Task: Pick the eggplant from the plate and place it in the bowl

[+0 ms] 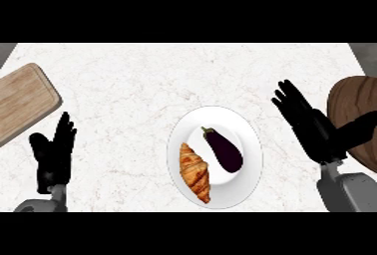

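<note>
Head view: white marble counter (147,84); wooden board (22,102) at left edge.

No readable text, labels, brands, numbers or signs on anything in view.

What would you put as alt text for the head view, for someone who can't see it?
A white plate at the middle of a marble counter holds a dark eggplant with a croissant to its left. The right hand, open, is between the plate and a brown wooden bowl; the left hand rests open near a wooden cutting board.
</note>
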You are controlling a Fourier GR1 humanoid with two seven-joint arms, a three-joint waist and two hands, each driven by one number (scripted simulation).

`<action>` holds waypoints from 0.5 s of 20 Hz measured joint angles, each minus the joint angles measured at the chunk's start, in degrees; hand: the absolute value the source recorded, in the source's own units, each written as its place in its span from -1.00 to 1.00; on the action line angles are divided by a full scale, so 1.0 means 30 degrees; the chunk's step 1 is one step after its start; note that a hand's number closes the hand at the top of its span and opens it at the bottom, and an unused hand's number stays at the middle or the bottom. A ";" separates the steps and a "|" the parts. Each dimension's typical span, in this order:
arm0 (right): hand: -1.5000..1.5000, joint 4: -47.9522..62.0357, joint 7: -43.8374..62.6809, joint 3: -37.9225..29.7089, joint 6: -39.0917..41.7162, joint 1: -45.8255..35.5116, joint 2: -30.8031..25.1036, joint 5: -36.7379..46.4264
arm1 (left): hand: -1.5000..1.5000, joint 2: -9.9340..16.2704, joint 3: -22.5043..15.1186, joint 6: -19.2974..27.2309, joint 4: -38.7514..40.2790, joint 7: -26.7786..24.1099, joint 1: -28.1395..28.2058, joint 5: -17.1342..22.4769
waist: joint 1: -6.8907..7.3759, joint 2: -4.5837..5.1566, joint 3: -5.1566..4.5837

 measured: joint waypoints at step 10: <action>-1.00 -0.0055 0.0710 0.2177 -0.3161 -0.0938 -0.2080 0.7386 | 0.00 -0.1540 -0.2650 -0.4820 -0.2065 -0.0701 -0.1615 0.2260 | -0.0480 -0.0872 0.0198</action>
